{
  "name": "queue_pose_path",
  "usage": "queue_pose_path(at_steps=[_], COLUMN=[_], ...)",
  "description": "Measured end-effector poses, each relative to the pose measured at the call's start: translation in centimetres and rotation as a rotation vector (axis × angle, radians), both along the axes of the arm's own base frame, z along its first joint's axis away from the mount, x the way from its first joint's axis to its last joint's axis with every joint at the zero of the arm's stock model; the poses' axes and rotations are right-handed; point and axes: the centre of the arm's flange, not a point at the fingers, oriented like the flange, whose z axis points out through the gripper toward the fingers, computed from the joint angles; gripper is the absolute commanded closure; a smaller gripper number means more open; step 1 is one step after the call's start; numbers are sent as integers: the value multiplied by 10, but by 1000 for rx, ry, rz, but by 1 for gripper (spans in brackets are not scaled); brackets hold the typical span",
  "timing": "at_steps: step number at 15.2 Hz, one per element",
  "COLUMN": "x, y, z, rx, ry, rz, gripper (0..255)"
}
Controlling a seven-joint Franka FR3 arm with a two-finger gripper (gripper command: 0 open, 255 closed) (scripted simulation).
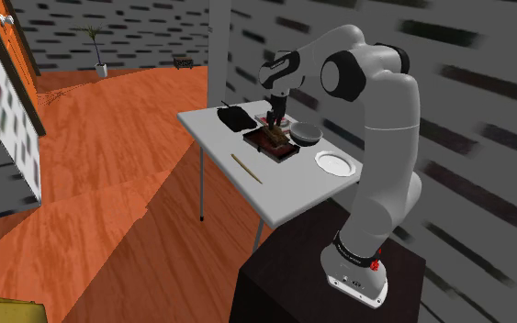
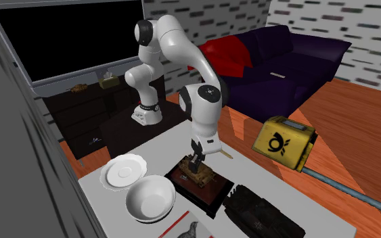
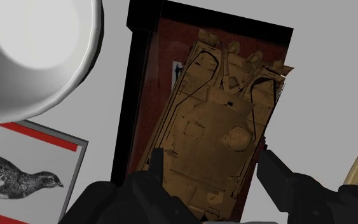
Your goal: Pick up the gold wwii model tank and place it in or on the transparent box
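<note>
Pincer (image 3: 210,154) is clasping the tank (image 3: 225,114) above the box (image 3: 137,83); I'm planning a slow, level descent, opening only once it's seated.

On my tabletop (image 1: 288,188) I see a white bowl (image 2: 150,198) beside a white plate (image 2: 123,170), a thin wooden stick (image 1: 246,169), a bird picture (image 3: 25,172), a purple sofa (image 2: 283,61) beyond

The gold-brown model tank (image 3: 215,127) hangs upright just above the shallow box (image 3: 137,95), over its dark red floor and black rim. The black fingers (image 3: 279,178) clasp the tank's two sides. The box rests flat on the desk (image 3: 323,76), mid-surface.
</note>
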Motion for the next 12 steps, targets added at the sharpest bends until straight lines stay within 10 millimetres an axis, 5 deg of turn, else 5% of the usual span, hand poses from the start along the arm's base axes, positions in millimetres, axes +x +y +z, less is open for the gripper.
queue_pose_path(at_steps=[1, 2, 8, 12], x=[0, 0, 0, 7], y=[0, 0, 0, 1], z=[0, 0, 0, 39], rx=[0, 0, 0, -1], ry=[0, 0, -1, -2], rz=[0, 0, 0, 0], gripper=[255, 0, 0, 0])
